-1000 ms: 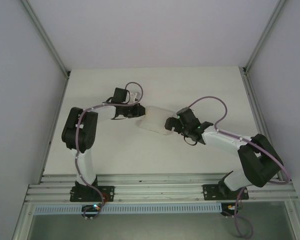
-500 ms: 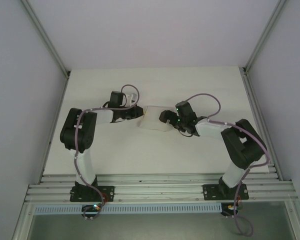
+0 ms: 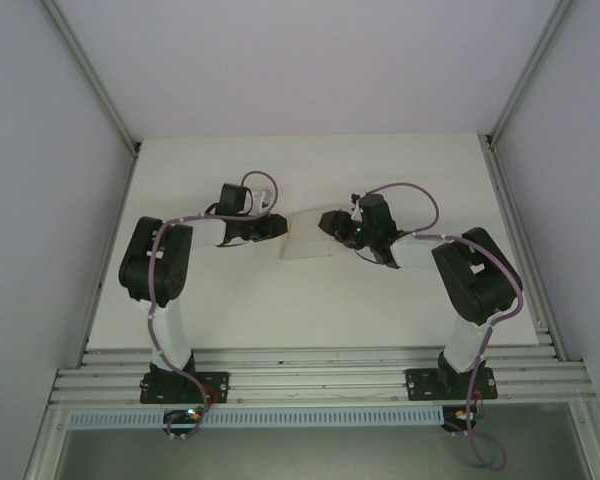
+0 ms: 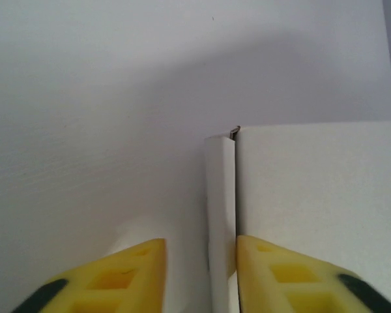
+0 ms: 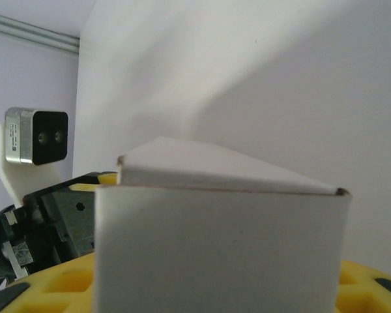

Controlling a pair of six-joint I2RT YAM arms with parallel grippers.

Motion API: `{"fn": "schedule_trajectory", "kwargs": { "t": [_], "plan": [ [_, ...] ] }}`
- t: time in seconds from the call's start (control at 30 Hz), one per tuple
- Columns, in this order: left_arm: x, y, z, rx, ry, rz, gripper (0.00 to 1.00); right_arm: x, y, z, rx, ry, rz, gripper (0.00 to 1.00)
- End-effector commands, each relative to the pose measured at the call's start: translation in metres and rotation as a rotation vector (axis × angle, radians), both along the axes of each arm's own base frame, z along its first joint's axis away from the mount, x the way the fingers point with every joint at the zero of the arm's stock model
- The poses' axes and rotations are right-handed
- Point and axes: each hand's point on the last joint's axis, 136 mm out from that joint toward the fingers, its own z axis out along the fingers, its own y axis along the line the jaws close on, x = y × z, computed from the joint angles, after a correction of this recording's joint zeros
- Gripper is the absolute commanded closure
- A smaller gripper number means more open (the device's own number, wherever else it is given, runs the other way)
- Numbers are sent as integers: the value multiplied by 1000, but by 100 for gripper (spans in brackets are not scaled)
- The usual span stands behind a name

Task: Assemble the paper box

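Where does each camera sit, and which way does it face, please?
Top external: above and behind the arm bases, looking down; left gripper and right gripper flank the paper box.
Left wrist: on the left arm, facing the box's edge; its yellow fingers show.
Right wrist: on the right arm, facing the box's wall, left gripper beyond; its yellow fingers show.
Shared: the box.

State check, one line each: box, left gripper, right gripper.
paper box: folded into a low box, resting on the table between both grippers.
left gripper: open, straddling a narrow side panel of the box.
right gripper: at the box's opposite end; half open.
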Motion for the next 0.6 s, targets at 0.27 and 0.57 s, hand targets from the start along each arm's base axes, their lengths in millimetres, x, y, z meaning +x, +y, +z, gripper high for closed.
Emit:
{"fn": "schedule_trajectory", "kwargs": {
  "t": [0.27,0.57],
  "plan": [
    [-16,-19,122,209,-542,-156,0,-26,-24,27,78,108,-79,62],
    [-92,-61,137,407,-1041,-515,0,-33,-47,35,306,359,-75,66]
  ]
}}
